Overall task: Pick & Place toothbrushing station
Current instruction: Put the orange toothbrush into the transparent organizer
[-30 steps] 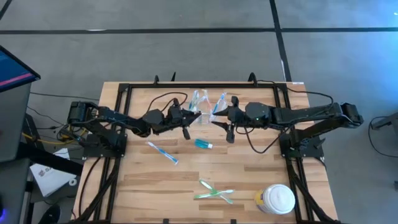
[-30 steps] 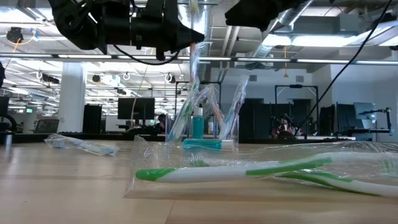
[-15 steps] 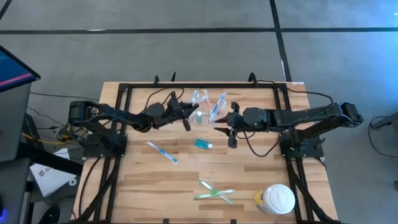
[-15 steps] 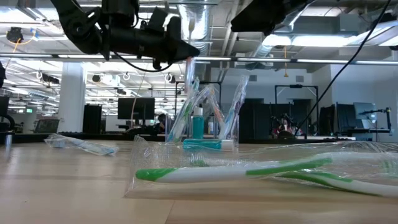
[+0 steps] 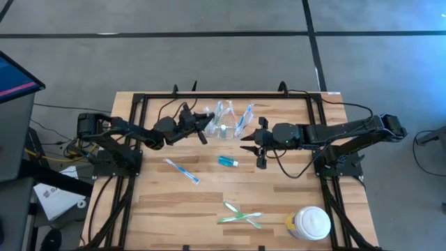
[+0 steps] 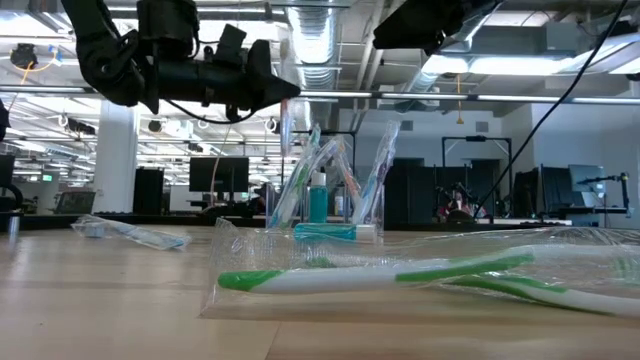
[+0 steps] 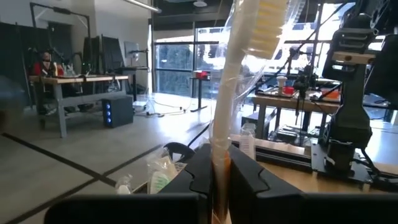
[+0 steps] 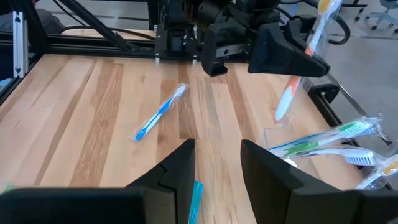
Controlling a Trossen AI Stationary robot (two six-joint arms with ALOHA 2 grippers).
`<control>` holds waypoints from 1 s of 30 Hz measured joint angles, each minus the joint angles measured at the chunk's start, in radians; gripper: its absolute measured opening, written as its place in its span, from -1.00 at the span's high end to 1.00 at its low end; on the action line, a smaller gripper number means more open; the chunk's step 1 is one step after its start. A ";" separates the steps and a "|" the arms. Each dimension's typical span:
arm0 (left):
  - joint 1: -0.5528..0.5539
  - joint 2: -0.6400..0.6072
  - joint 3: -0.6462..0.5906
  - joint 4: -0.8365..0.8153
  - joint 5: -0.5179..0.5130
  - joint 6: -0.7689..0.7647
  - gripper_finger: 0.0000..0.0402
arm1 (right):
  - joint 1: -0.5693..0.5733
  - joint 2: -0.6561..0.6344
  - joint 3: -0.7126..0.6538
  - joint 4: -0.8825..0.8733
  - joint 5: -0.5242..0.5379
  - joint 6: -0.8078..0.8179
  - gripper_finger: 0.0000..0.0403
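Observation:
The clear holder [image 5: 224, 132] stands at the far middle of the table with green and blue toothbrushes [image 6: 318, 170] leaning in it. My left gripper [image 5: 204, 127] is just left of it, shut on a whitish toothbrush [image 7: 239, 74] in a clear wrapper. My right gripper [image 5: 255, 148] hovers open to the holder's right, nothing between its fingers [image 8: 180, 168]. A small teal tube [image 5: 228, 162] lies on the table near it. A blue toothbrush [image 5: 182, 171] lies flat at the left middle, and green toothbrushes in a wrapper [image 5: 240, 215] lie near the front. My left gripper pinches the whitish toothbrush's handle [image 7: 219, 146] between its two fingers, about midway along the brush. The fingers come about level from the table's left and lie across the brush. It stands roughly upright, bristle head [image 7: 267, 18] up, orange lower end [image 8: 283, 106] hanging below, clear of the table.
A white round lidded jar [image 5: 309, 223] stands at the front right corner. A black frame [image 5: 226, 97] runs along the table's far edge and sides. Bare wood lies between the blue toothbrush and the wrapped green ones.
My left gripper has carried the whitish toothbrush toward the table's left and far edge, away from the holder and slightly down, still shut on it. The brush stays upright.

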 joint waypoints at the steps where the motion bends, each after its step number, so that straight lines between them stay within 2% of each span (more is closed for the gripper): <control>1: 0.000 0.000 0.000 0.000 0.000 0.000 0.94 | 0.000 0.000 0.000 0.000 0.000 0.000 0.41; 7: 0.021 0.024 0.000 0.009 0.000 0.002 0.94 | 0.000 0.003 0.000 0.002 0.000 0.000 0.41; 16: 0.071 0.190 0.000 0.163 0.000 -0.050 0.94 | 0.000 0.003 0.000 -0.002 0.000 0.000 0.41; 30: 0.080 0.353 0.001 0.244 0.001 -0.105 0.94 | 0.000 0.003 0.000 -0.005 0.000 -0.008 0.41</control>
